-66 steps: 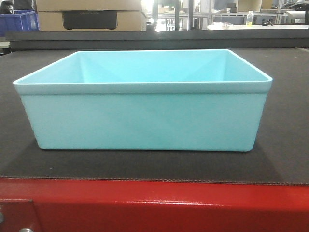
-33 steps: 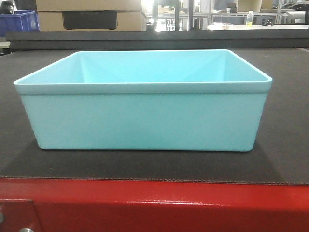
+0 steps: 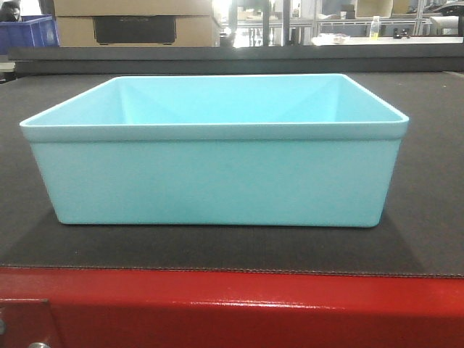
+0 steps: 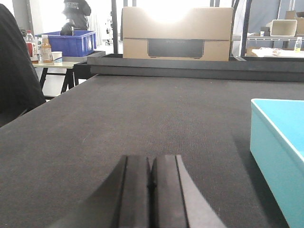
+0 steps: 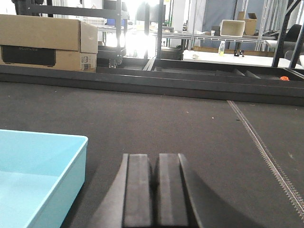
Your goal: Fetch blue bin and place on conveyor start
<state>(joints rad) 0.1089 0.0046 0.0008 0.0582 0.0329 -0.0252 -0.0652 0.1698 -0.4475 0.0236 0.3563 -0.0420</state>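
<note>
The bin (image 3: 217, 152) sits upright and empty on the belt (image 3: 428, 217), near its front edge just behind the red frame (image 3: 232, 304), so it looks placed. The left hand (image 4: 151, 190) is closed on nothing, off the bin's left side; the right hand (image 5: 156, 190) is likewise closed and empty, off its right side. Both hang low over the belt, apart from the bin. The main risk is either hand swinging inward and knocking the light bin askew or toward the belt's edge.
</note>
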